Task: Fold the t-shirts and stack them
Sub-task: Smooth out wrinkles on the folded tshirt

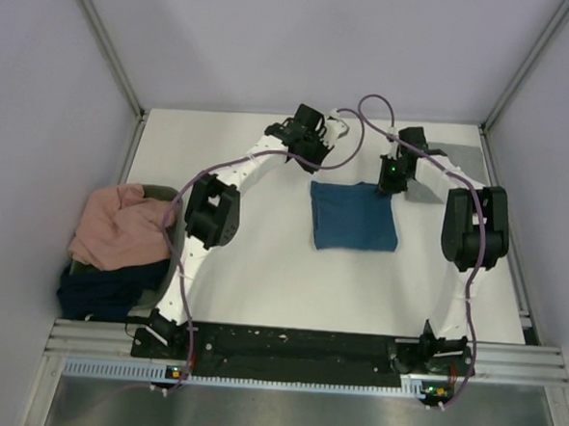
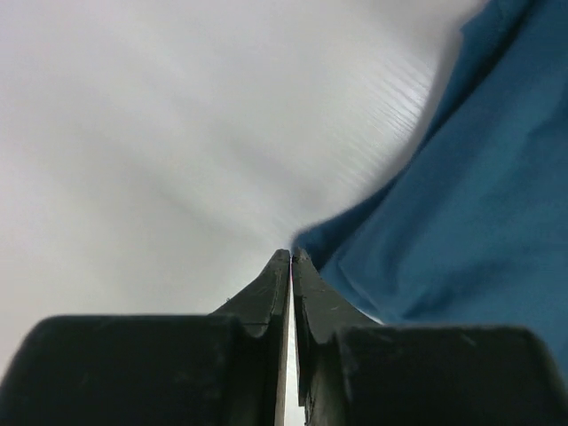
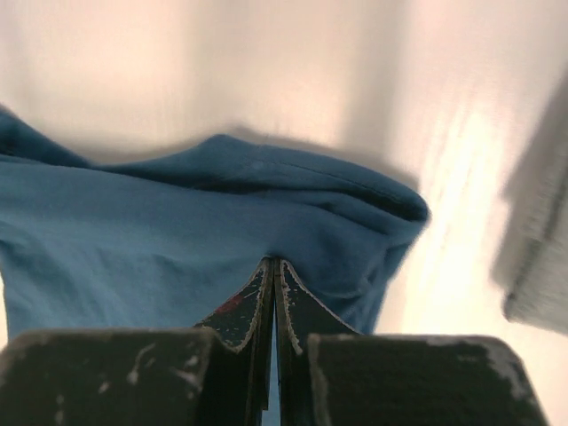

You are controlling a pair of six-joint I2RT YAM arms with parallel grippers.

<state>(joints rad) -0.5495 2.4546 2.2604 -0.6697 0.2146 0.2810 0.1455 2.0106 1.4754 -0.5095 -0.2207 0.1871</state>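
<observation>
Teal-blue shirt folded at mid-table; the pink and navy ones still in a heap.

The teal-blue shirt (image 1: 354, 215) lies as a neat, flat rectangle in the middle of the table (image 1: 261, 279). By the look of it, its fold is done or all but done. The left gripper (image 2: 291, 259) sits just beside the shirt's far left corner, fingers almost together with only a hairline between them and no cloth seen in it. The right gripper (image 3: 273, 264) is closed, its tips against the shirt's far right edge; whether it pinches any cloth cannot be told. Well apart, at the table's left edge, the salmon-pink shirt (image 1: 120, 224) lies crumpled on the dark navy shirt (image 1: 101, 291), both in a grey bin. Those remain unfolded, while a grey shirt already lies folded at the table's far right.
</observation>
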